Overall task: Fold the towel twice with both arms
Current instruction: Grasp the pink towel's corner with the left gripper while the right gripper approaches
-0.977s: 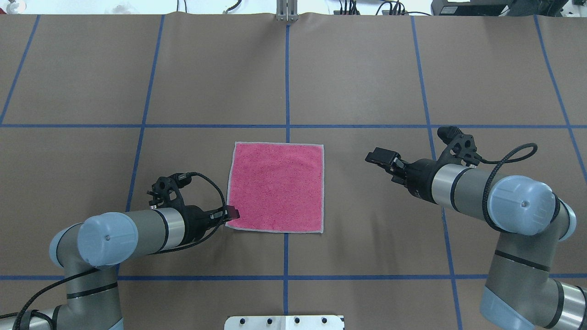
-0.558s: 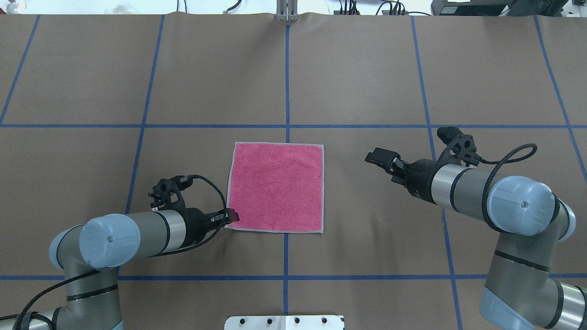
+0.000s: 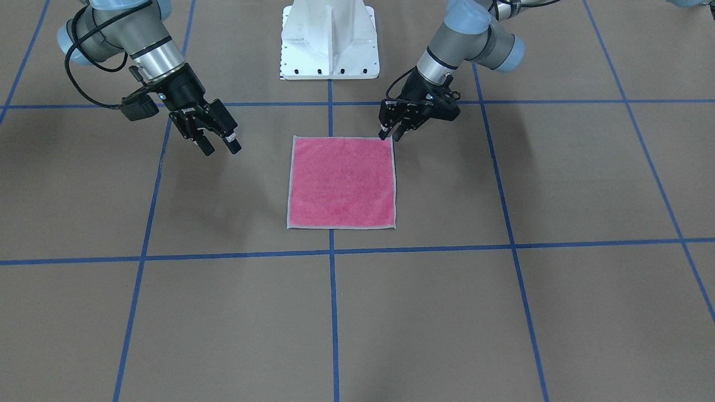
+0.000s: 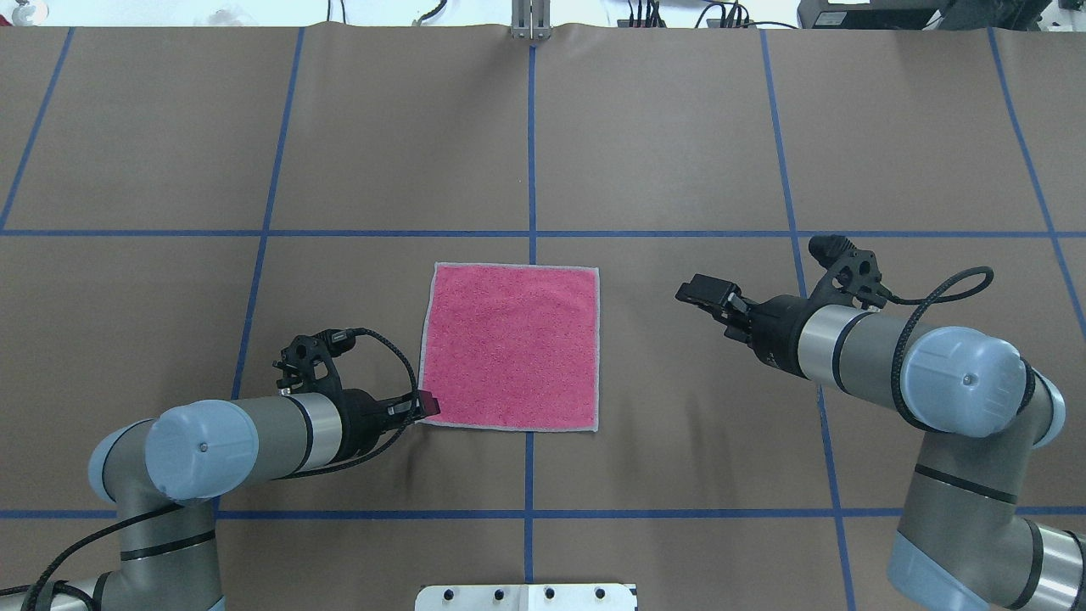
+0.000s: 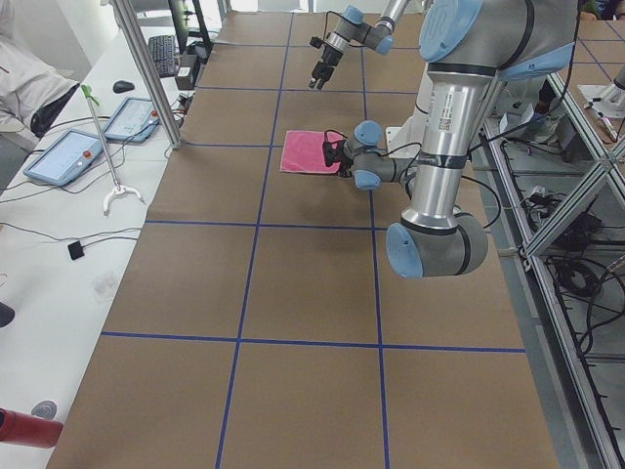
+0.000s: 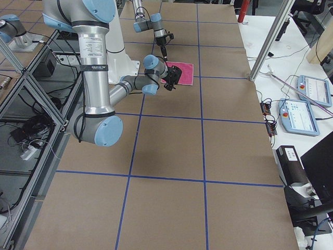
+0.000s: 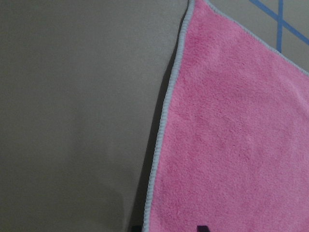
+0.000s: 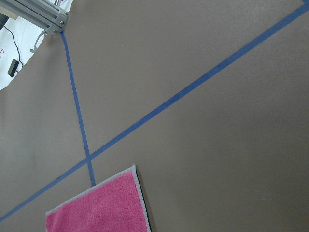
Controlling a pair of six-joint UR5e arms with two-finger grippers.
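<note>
The towel (image 4: 512, 348) lies flat and unfolded at the table's middle, pink face up, with a light grey border; it also shows in the front view (image 3: 342, 181). My left gripper (image 4: 422, 407) is low at the towel's near-left corner (image 3: 389, 134). In the left wrist view its two fingertips stand apart at the bottom edge, either side of the towel's border (image 7: 161, 135), so it is open. My right gripper (image 4: 697, 294) is open and empty, held above the table well to the right of the towel (image 3: 219, 147). The right wrist view shows two towel corners (image 8: 99, 210).
Blue tape lines (image 4: 531, 127) cross the brown table cover. The white pedestal base (image 3: 329, 39) stands at the robot's edge of the table. A metal post (image 4: 530, 21) stands at the far edge. Tablets (image 5: 68, 156) and cables lie on a white side bench.
My left gripper has moved slightly toward the robot along the towel's left edge, down to the near-left corner. The towel and the right arm have not moved.
</note>
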